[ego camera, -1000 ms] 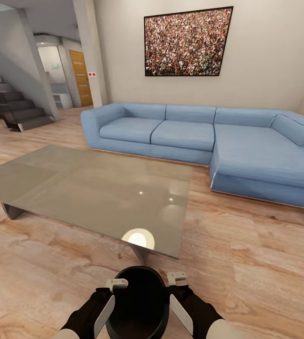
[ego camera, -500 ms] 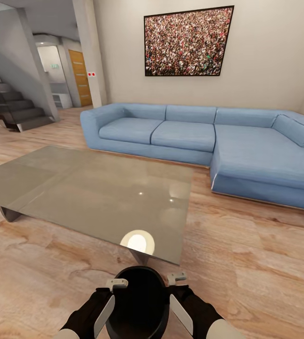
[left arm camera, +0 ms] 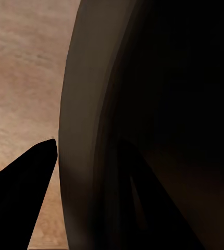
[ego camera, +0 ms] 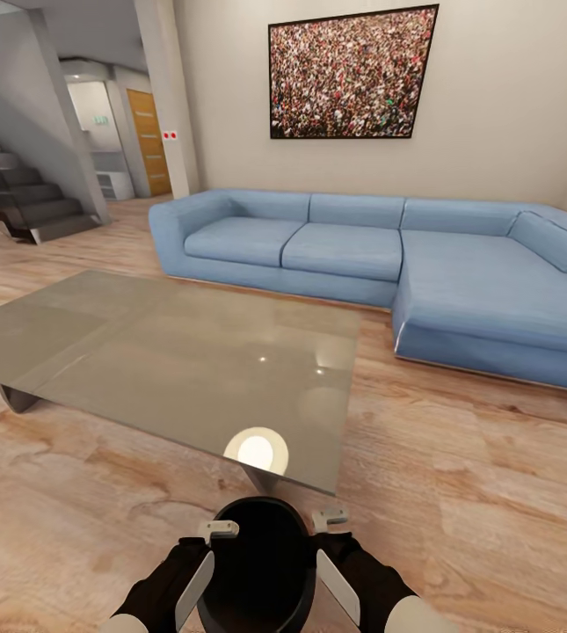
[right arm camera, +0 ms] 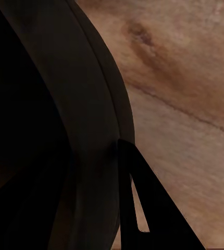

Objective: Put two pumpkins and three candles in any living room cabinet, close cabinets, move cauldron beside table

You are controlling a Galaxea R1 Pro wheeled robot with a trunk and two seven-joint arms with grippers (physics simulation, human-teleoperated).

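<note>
— While we look down from the head camera, where do we find the cauldron (ego camera: 263, 563)?

— We see it low and centred, a black round pot with a dark open mouth, held up between our two arms above the plank floor (ego camera: 459, 492). It sits just short of the near corner of the glass coffee table (ego camera: 142, 352), close to that corner but apart from it.

— And our grippers?

— The left gripper (ego camera: 219, 530) is at the cauldron's left rim and the right gripper (ego camera: 330, 520) is at its right rim; the pale finger pieces lie against the rim on either side. In the left wrist view we see a dark finger (left arm camera: 18, 198) outside the cauldron's curved wall, with another faintly outlined inside it, so we read that claw as clamped on the rim. The right wrist view gives us the same: one finger (right arm camera: 153, 208) outside the wall, the other in the dark interior, the wall between them.

— What else lies around us?

— Beyond the table we see a long blue corner sofa (ego camera: 380, 255) against the pale wall, and above it a framed picture of a crowd (ego camera: 352, 75). To the far left we see dark stairs (ego camera: 19, 202) and, past them, a wooden door (ego camera: 149, 141). A bright round reflection shows on the table's near corner.
</note>
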